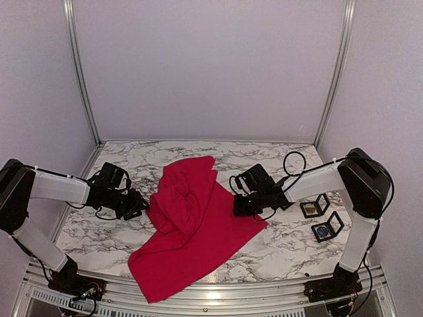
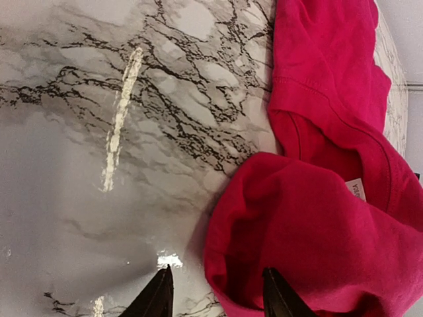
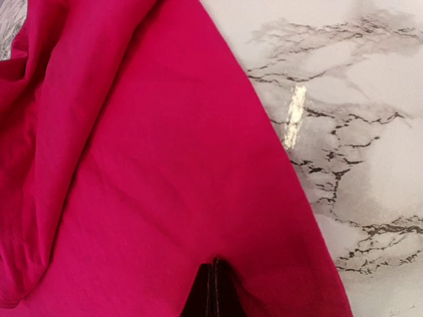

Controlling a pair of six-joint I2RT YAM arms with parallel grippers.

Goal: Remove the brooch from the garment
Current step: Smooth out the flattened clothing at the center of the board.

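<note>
My left fingers (image 2: 215, 298) are about half open, straddling a fold at the edge of the red T-shirt (image 1: 192, 221). My right fingers (image 3: 211, 290) are pressed together over its flat part. It's crumpled mid-surface (image 1: 284, 247). No brooch in sight, so I reckon this is the hunting stage. Next: spread the cloth out.

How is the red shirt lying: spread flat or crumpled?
Crumpled. The T-shirt lies folded over itself with deep creases on the table.

Top view: from high and behind, looking down on the whole garment (image 1: 192, 221). Wrist views: close above the garment's left and right edges, both also seen in the top view.
</note>
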